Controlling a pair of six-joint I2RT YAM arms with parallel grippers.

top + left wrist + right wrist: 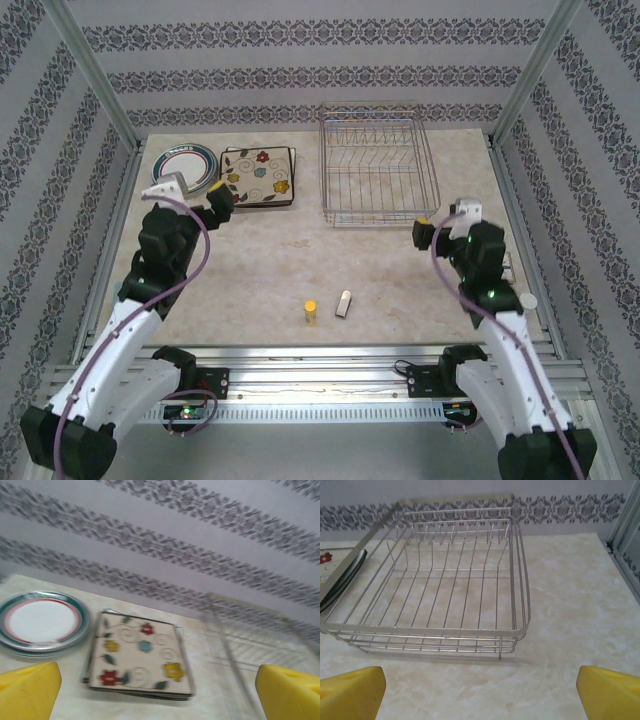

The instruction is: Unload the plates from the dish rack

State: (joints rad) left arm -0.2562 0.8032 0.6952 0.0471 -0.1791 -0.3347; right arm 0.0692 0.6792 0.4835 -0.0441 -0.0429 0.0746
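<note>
The plates lie at the table's back left. The round ringed plates are stacked flat, and a stack of square flowered plates sits to their right. The silver wire dish rack stands at the back centre-right with nothing in its slots. My left gripper hovers open just in front of the square stack, its yellow fingers wide apart and holding nothing. My right gripper is open just before the rack's near right corner.
A small yellow cylinder and a pale oblong piece lie near the front middle of the marbled table. Wallpapered walls and metal posts close in the back and sides.
</note>
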